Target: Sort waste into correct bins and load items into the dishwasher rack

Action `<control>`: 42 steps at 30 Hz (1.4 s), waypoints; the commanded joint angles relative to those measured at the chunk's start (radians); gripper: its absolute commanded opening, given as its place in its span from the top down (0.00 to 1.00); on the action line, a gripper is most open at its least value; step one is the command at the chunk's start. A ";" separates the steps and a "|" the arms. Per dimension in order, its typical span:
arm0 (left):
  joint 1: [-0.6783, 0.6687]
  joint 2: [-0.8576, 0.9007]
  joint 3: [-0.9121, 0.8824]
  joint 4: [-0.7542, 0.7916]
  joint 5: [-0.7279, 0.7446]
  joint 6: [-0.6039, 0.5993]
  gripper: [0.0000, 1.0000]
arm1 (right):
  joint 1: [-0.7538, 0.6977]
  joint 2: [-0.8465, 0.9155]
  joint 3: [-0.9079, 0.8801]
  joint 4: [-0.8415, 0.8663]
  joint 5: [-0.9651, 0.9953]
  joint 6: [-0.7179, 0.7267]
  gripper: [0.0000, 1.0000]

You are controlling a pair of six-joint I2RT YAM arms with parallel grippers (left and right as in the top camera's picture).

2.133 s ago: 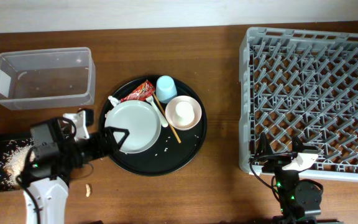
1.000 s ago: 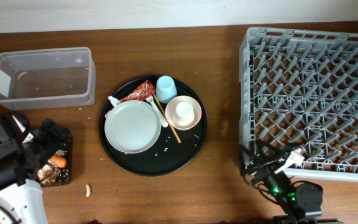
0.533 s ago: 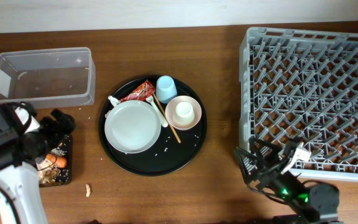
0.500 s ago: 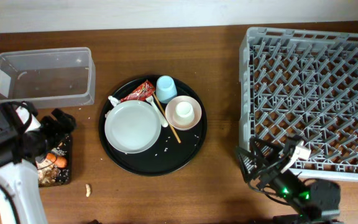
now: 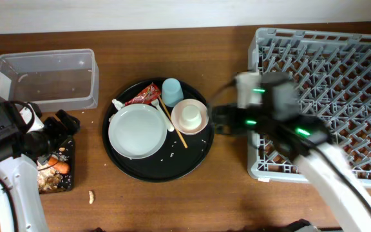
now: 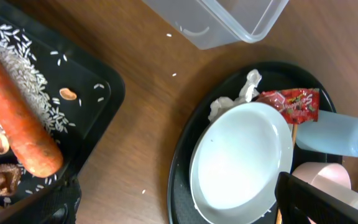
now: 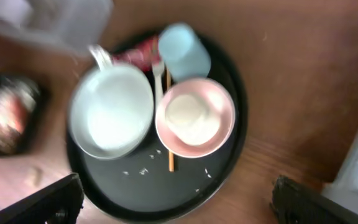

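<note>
The round white plate point(image 5: 137, 131) lies on a big round black tray point(image 5: 163, 169), with the white-pink bowl point(image 5: 190, 116) holding a white cup point(image 5: 190, 115), the light blue cup point(image 5: 171, 90), red wrapper point(image 5: 143, 95), tissue point(image 5: 116, 103), white fork point(image 5: 163, 113) and chopsticks point(image 5: 176, 130). The shallow black bin point(image 5: 68, 183) holds the carrot point(image 6: 20, 121) and rice point(image 6: 17, 68). The clear box point(image 5: 44, 80) sits behind it. My left gripper point(image 5: 62, 129) is open over that bin's right edge, empty point(image 6: 179, 210). My right gripper point(image 5: 219, 120) is open and blurred beside the bowl, above the tray's right rim.
The grey dishwasher rack point(image 5: 327, 90) fills the right side; my right arm reaches across its left edge. One brown scrap point(image 5: 91, 195) lies on the bare wood to the right of the black bin. Loose rice grains point(image 5: 167, 154) dot the round tray.
My right arm has swung from in front of the rack up and left to the bowl. My left gripper left the plate earlier and has crept a little toward the clear box.
</note>
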 commanded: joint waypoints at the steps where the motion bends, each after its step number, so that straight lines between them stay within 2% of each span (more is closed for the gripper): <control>1: 0.005 0.000 0.018 0.002 0.007 0.019 0.01 | 0.146 0.186 0.081 0.008 0.282 -0.006 0.01; 6: 0.005 0.001 0.018 0.002 0.007 0.019 0.01 | 0.189 0.360 0.107 0.137 0.339 0.027 0.01; 14: 0.005 0.001 0.018 0.002 0.007 0.019 0.01 | 0.189 0.437 0.107 0.268 0.341 0.001 0.01; 19: 0.005 0.000 0.018 0.002 0.007 0.019 0.01 | 0.212 0.510 0.107 0.266 0.331 0.002 0.01; 29: 0.005 0.000 0.018 0.002 0.007 0.019 0.00 | 0.221 0.534 0.106 0.216 0.333 0.010 0.01; 42: 0.005 0.000 0.018 0.002 0.007 0.019 0.01 | 0.221 0.584 0.106 0.245 0.334 0.010 0.01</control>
